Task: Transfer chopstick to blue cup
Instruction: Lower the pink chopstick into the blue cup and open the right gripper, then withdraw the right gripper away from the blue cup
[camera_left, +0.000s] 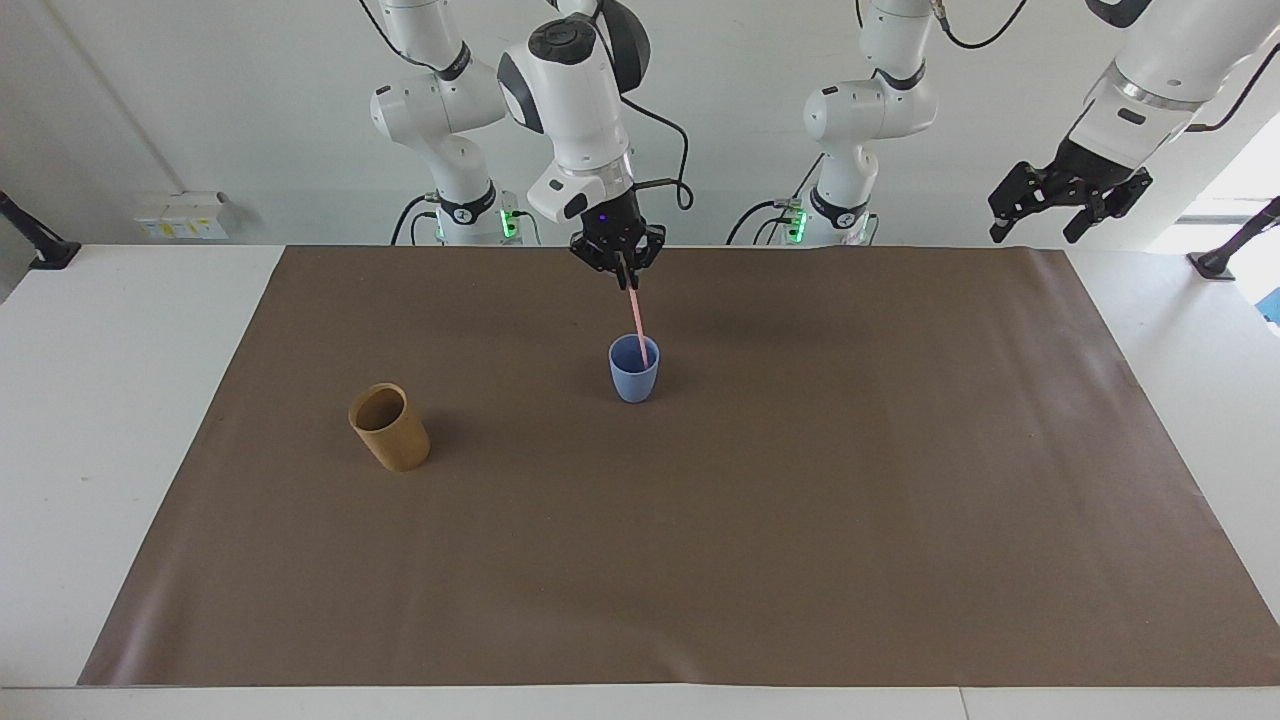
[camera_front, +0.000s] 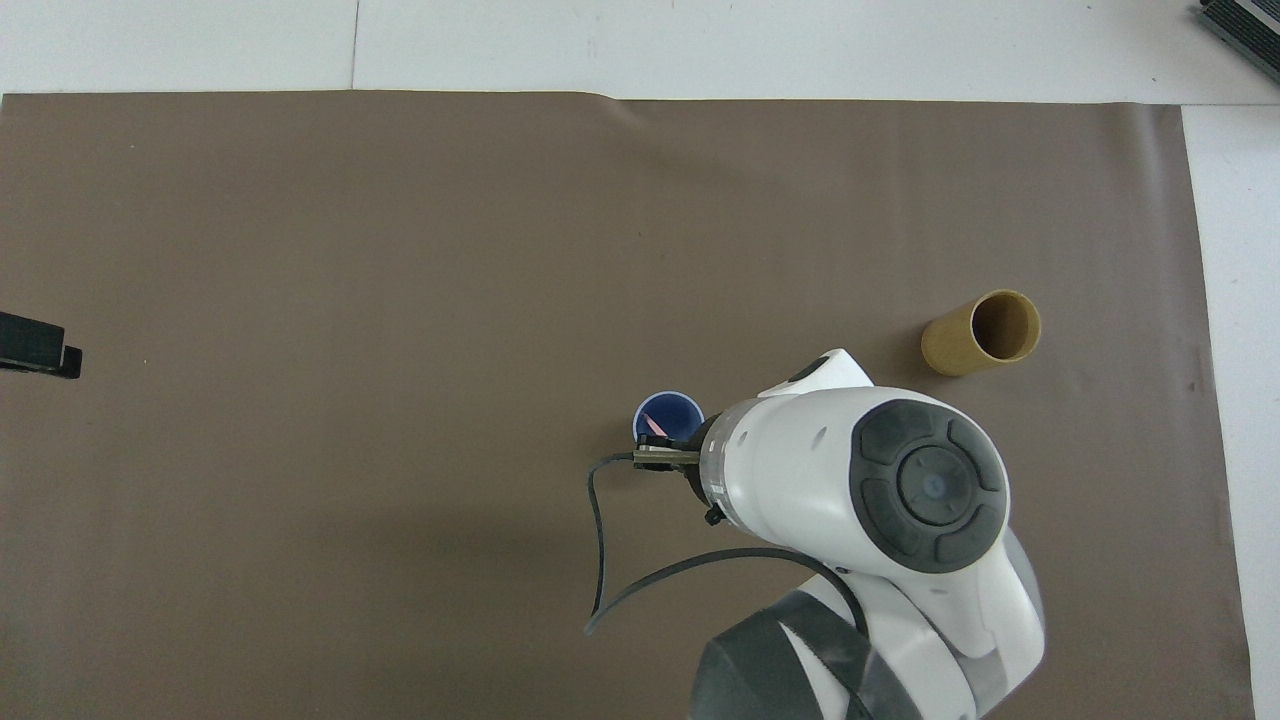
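Note:
The blue cup (camera_left: 634, 370) (camera_front: 668, 412) stands upright mid-table on the brown mat, toward the robots' side. The pale pink chopstick (camera_left: 639, 328) (camera_front: 656, 421) slants down into it, lower end inside the cup. My right gripper (camera_left: 625, 282) hangs just above the cup, opening at the chopstick's top end to let it go; in the overhead view the arm's wrist covers most of it. My left gripper (camera_left: 1035, 228) waits open and empty, raised over the mat's corner at the left arm's end; only a dark part of the left gripper (camera_front: 38, 345) shows at the overhead view's edge.
A tan-brown cylindrical cup (camera_left: 390, 428) (camera_front: 980, 332) stands on the mat (camera_left: 800, 520) toward the right arm's end, farther from the robots than the blue cup. A black cable (camera_front: 600, 540) loops from the right wrist.

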